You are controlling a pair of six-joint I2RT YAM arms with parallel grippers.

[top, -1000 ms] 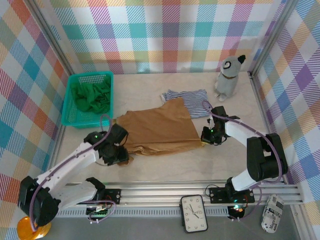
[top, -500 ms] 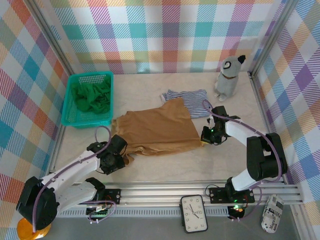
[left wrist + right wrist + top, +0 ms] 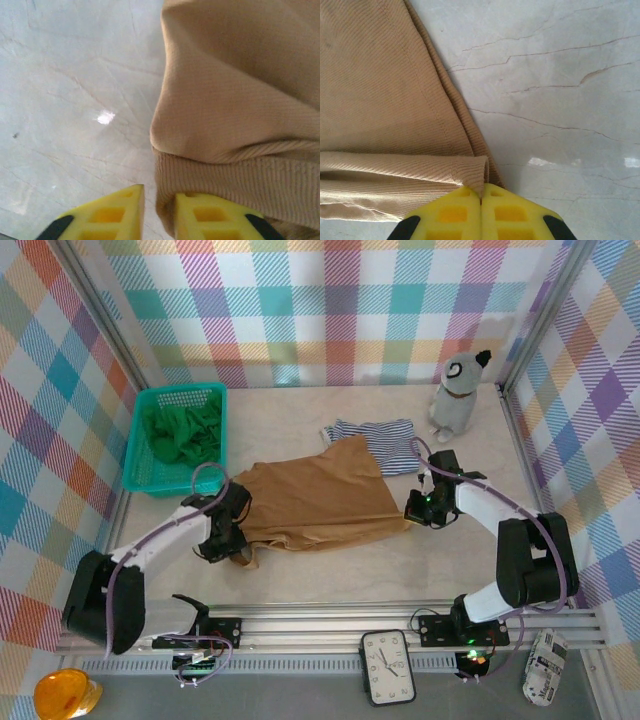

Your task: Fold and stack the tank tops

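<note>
Tan-brown ribbed cloth is what both of your pincers meet. The tan-brown tank top (image 3: pixel 320 495) lies spread at mid-table. Its near hem runs between the left gripper (image 3: pixel 234 546) at the left corner and the right gripper (image 3: pixel 412 512) at the right corner.

In the right wrist view, the right gripper's jaws are pressed together with the folded corner nipped at their tips. In the left wrist view, the left gripper's jaws stand narrow with the hem in the gap. A sliver of table shows beside one finger, so I cannot tell whether it bites.

You have bare table (image 3: pixel 350 565) along the near edge, and more to the right of the cloth.

Count three tops:
- One tan.
- One striped tank top (image 3: pixel 385 432), its near edge under the tan one.
- One green tank top (image 3: pixel 180 430), heaped inside the single teal basket (image 3: pixel 178 392) by the left wall.

One toy dog (image 3: pixel 457 390) sits in the far right corner.
</note>
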